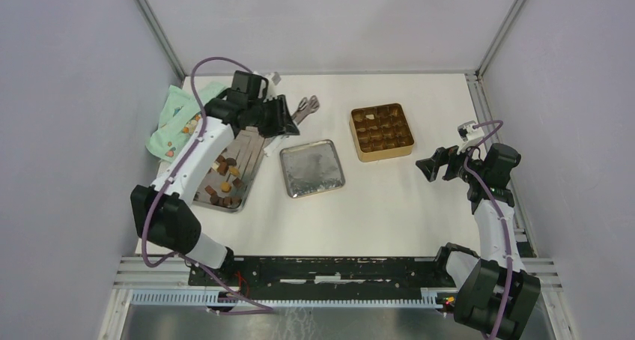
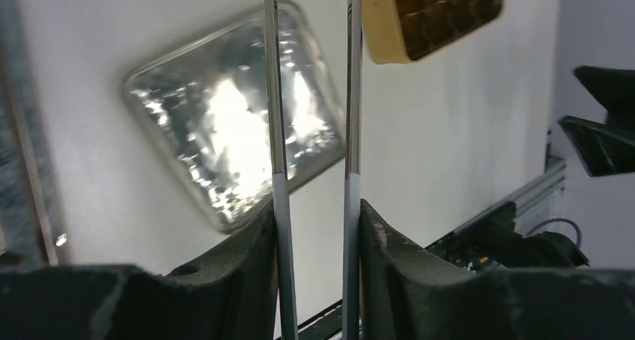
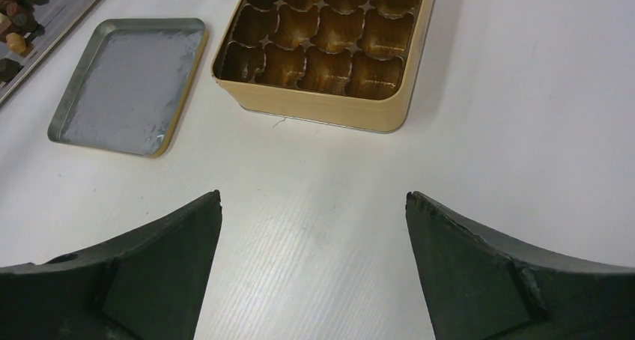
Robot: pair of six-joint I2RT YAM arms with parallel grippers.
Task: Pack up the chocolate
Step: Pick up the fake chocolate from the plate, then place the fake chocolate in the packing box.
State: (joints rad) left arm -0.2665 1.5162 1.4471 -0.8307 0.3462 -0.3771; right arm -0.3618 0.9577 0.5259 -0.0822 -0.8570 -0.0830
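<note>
The chocolate (image 1: 225, 181) lies as several dark, mid-brown and cream chunks on a long metal tray (image 1: 251, 149) at the left; a few chunks (image 3: 15, 18) also show in the right wrist view's corner. My left gripper (image 1: 278, 120) hovers by the tray's far end, shut on long metal tweezers (image 2: 274, 130), whose two arms stand apart between the fingers (image 2: 247, 257). The gold tin (image 1: 382, 131) sits right of centre; its compartments (image 3: 329, 40) look empty but for one small cream chunk. My right gripper (image 1: 442, 162) stands open near the tin, nothing between its fingertips (image 3: 206, 213).
The tin's silver lid (image 1: 312, 168) lies upside down between the tray and the tin, also seen as the lid (image 2: 232, 115) under the tweezers. A green cloth (image 1: 176, 119) is bunched at the far left. Grey walls and metal rails bound the table.
</note>
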